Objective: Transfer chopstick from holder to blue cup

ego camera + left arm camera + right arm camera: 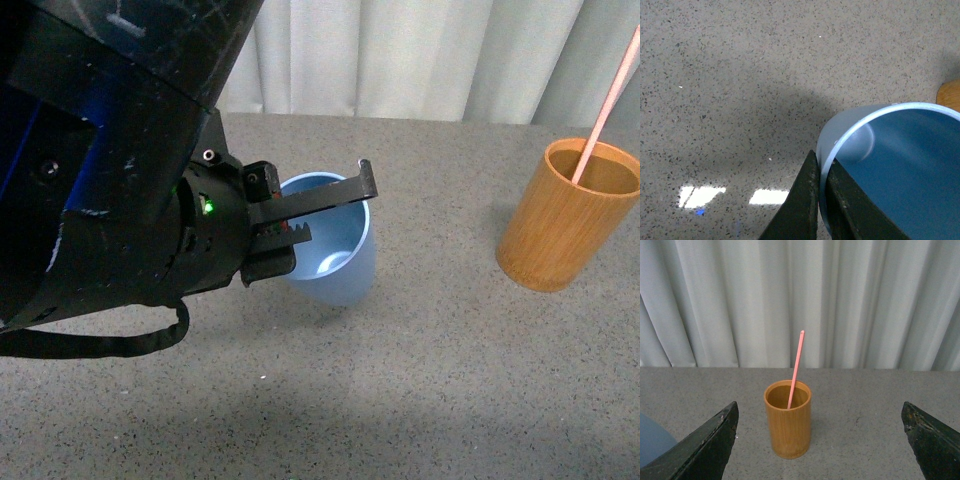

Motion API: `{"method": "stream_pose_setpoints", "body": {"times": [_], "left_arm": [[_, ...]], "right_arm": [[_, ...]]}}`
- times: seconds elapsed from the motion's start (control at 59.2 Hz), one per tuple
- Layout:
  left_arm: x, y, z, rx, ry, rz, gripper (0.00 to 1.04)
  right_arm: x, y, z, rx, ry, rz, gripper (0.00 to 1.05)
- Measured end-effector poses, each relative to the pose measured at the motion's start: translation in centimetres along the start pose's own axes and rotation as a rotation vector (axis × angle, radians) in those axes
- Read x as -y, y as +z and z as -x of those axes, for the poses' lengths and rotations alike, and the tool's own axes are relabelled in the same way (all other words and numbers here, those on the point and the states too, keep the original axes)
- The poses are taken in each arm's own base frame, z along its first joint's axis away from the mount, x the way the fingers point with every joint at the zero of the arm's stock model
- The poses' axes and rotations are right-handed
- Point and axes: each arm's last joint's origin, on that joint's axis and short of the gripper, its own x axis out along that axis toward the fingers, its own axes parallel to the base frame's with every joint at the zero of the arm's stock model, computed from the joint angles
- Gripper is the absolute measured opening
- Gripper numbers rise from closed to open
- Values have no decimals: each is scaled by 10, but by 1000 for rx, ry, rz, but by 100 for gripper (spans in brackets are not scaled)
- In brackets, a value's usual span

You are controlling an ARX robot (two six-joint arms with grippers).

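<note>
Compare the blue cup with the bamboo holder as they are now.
The blue cup is light blue and tapers; the holder is orange-brown with straight walls. The blue cup is empty; the holder has the chopstick leaning in it. The left gripper pinches the blue cup's rim; no gripper touches the holder. Both are open-topped and handleless.

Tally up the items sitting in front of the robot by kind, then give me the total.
Light blue plastic cup: 1
Orange-brown bamboo-look cylinder holder: 1
Long thin pink-red chopstick, standing in the holder: 1
Total: 3
</note>
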Motion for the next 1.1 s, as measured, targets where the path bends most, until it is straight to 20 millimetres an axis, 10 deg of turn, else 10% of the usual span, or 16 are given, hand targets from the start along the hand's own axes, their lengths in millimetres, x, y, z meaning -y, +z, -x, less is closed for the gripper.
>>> {"method": "stream_pose_setpoints", "body": {"times": [1.098], "left_arm": [[13, -10, -16, 9, 78, -113, 4]], "right_arm": [[0, 0, 0, 0, 0, 0, 95]]}}
